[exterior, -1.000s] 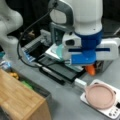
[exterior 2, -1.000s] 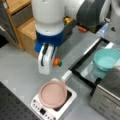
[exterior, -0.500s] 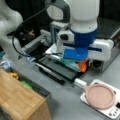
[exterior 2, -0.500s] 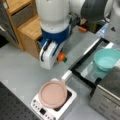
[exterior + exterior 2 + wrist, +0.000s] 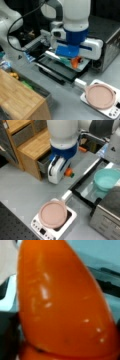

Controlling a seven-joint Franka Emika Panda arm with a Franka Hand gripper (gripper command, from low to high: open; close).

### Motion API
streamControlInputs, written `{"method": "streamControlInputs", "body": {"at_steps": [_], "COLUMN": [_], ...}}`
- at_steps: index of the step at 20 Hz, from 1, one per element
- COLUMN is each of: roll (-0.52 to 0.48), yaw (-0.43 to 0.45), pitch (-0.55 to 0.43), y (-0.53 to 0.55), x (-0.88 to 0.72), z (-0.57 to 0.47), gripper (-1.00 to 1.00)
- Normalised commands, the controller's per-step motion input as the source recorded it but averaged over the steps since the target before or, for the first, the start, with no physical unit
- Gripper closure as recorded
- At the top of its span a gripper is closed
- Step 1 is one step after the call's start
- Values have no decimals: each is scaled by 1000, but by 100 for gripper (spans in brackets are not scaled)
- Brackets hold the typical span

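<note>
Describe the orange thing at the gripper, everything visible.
The orange thing looks like a toy carrot: smooth, glossy, plastic-looking, tapering to a rounded tip, with a seam near its wide end in the wrist view, which it nearly fills. In a front view it pokes out sideways from under the gripper, showing a small green end. In a front view it hangs just below the gripper, above the open dark tray. The gripper appears shut on it; nothing else visibly touches it.

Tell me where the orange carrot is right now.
The orange carrot hangs in the gripper in both front views, above the open oven door, up and left of the pink pan in one and up and right of it in the other; it fills the wrist view.
</note>
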Motion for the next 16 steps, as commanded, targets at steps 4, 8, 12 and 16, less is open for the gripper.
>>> {"method": "streamControlInputs", "body": {"at_steps": [4, 8, 12, 16], "roll": [61, 51, 67, 102], "yaw": [-158, -161, -146, -162], "pitch": [-250, -250, -246, -257], "y": [177, 216, 197, 129], "x": [-578, -589, -532, -394], "z": [-194, -213, -196, -152], "gripper": [100, 100, 100, 100]}}
